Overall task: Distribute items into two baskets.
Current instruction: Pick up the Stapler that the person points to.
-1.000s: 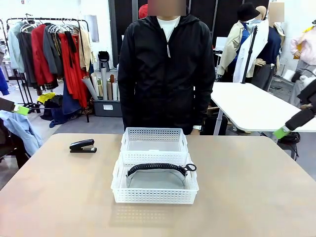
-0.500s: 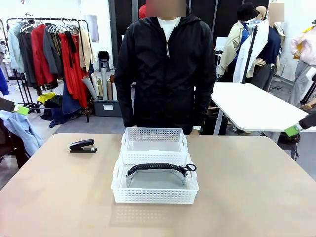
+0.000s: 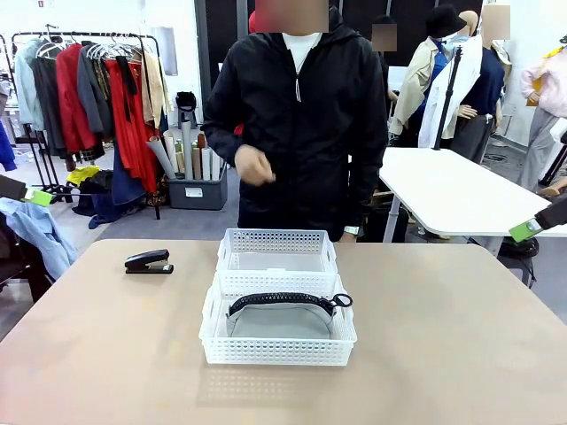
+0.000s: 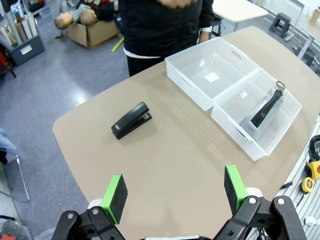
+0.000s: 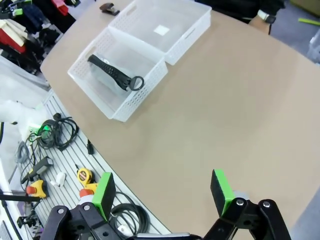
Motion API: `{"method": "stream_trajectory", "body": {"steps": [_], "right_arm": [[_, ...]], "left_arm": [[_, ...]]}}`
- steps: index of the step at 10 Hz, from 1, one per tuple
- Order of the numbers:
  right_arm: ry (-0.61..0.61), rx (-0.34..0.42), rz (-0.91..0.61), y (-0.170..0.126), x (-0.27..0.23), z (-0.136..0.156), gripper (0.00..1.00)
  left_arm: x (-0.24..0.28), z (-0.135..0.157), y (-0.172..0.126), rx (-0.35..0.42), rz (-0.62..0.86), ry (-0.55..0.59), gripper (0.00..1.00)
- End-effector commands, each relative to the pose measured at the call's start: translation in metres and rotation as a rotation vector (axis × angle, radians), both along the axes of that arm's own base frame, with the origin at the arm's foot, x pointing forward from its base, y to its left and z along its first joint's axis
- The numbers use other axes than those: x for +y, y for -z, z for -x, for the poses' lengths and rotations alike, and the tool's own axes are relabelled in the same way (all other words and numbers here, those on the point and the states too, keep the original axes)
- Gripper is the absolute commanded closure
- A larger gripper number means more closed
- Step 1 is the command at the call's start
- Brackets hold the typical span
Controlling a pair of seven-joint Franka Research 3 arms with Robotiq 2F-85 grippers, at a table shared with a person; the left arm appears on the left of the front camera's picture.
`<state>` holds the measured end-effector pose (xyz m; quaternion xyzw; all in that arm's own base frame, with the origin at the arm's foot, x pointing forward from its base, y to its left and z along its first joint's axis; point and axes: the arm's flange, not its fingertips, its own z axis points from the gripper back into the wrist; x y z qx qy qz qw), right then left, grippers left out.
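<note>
Eyeing the stapler (image 4: 131, 120) left of the empty basket (image 4: 185, 85), I judge it rigid, dense, slick: pinch its long sides mid-body. My left end effector (image 4: 174, 192) and right end effector (image 5: 162, 192) gape wide.

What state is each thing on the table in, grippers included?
Near basket: holds the pouch.
Far basket: holds no item.
Pouch: lying in the near basket.
Stapler: closed, on the table, outside both baskets.
Left gripper: open, holding nothing.
Right gripper: open, holding nothing.

Bears bright green rectangular pads (image 4: 114, 197) on black jointed left gripper (image 4: 173, 192) and right gripper (image 5: 162, 191), round silver pivot screws (image 4: 248, 200) at the knuckles.
</note>
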<state>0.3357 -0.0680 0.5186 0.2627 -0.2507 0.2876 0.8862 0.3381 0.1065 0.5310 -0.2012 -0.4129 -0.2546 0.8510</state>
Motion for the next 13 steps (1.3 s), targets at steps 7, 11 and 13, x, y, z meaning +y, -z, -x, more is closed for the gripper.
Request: {"method": "stream_trajectory", "body": {"steps": [7,11,13], "right_arm": [[-0.007,-0.001,0.008,0.0001,-0.001,0.0001,0.0],[-0.007,-0.001,0.008,0.0001,-0.001,0.0001,0.0],[-0.007,-0.001,0.008,0.0001,-0.001,0.0001,0.0]], "left_arm": [[0.0008,-0.0003,-0.0002,-0.011,0.013,0.01,0.0],[0.0008,-0.0003,-0.0002,-0.011,0.013,0.01,0.0],[0.0,0.0,0.0,0.0,0.0,0.0,0.0]]}}
